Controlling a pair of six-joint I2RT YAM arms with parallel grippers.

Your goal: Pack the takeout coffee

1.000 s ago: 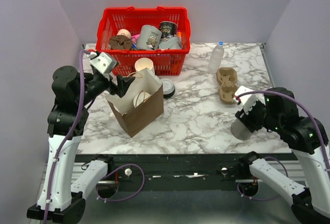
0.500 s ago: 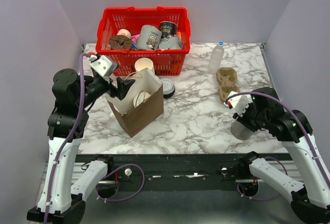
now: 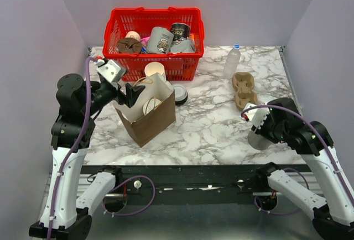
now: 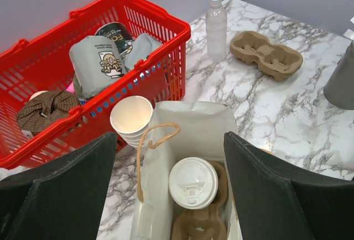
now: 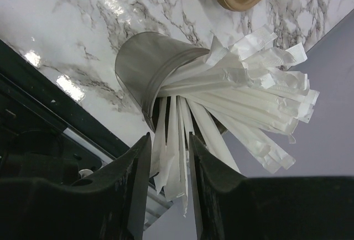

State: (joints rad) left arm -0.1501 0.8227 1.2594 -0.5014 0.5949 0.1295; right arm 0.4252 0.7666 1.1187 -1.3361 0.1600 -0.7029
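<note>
The takeout coffee, a cup with a white lid (image 4: 193,182), stands inside the open brown paper bag (image 3: 154,123) on a cardboard carrier (image 4: 200,226); the lid also shows in the top view (image 3: 150,105). My left gripper (image 4: 170,140) hangs open over the bag's mouth, one finger on each side, holding nothing; in the top view it is at the bag's left rim (image 3: 130,94). My right gripper (image 5: 170,140) is at the near right table edge (image 3: 259,129), its jaws pressed on paper-wrapped straws (image 5: 249,85) that fan out of a grey cup (image 5: 144,68).
A red basket (image 3: 113,30) at the back holds grey printed wrapped rolls and other items. A stack of paper cups (image 4: 131,117) stands between basket and bag. Lids (image 3: 180,93), a water bottle (image 3: 232,60) and a spare cardboard carrier (image 3: 243,89) sit on the marble.
The right arm has shifted slightly left and lower over the grey straw cup. The left gripper has edged a little over the bag; the bag and cup have not moved.
</note>
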